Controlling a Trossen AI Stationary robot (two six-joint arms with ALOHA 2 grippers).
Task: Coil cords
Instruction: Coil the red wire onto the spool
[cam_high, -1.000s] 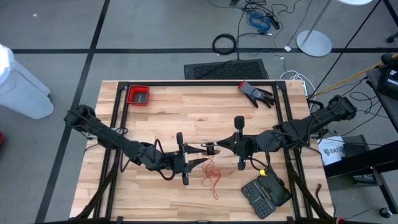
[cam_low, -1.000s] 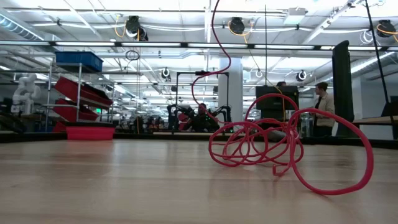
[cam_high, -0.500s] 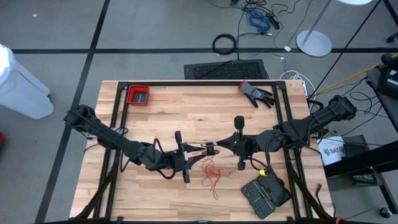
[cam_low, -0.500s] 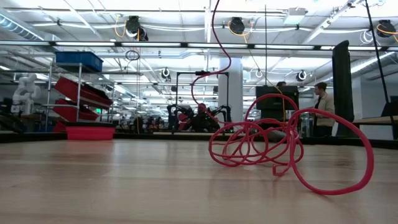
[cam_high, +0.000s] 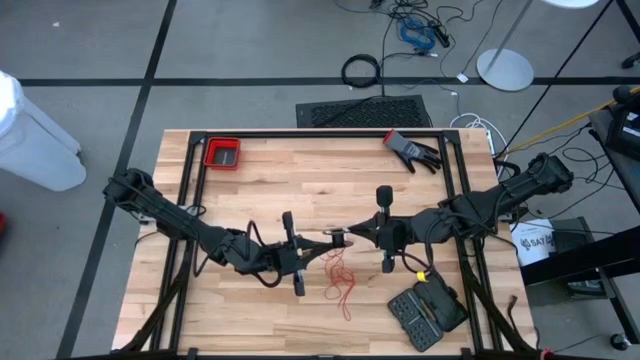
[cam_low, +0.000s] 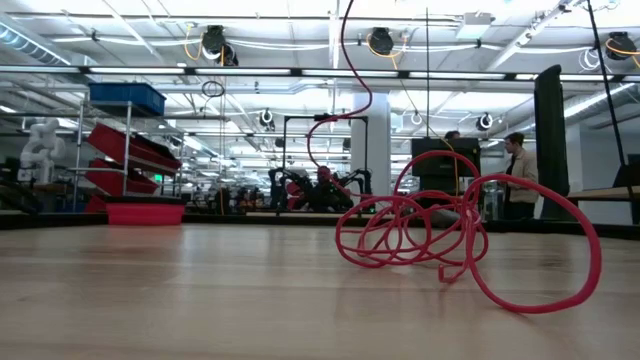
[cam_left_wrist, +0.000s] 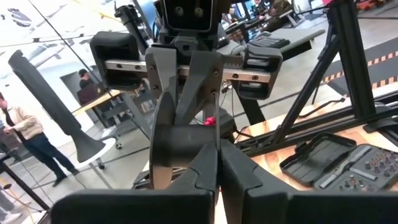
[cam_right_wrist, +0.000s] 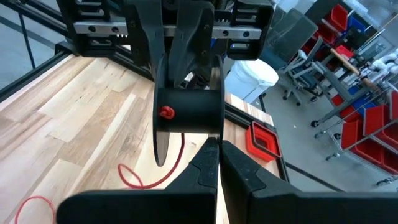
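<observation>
Open workshop floor behind; wooden surface (cam_high: 300, 180) framed by black rails. My two hands meet over its middle, toward the near edge. Left hand (cam_high: 318, 240) has its fingers together, clamped on one end of the black spool (cam_high: 338, 239); right hand (cam_high: 352, 237) is shut on the other end. The red cord (cam_low: 440, 235) runs from the spool down to a loose tangle on the surface just below, nearer the near edge. Judgement: winding step. Keep the left grip square on the spool, open the right hand to let go of it, and let slack feed from the top of the tangle so no loop snags or knots.
</observation>
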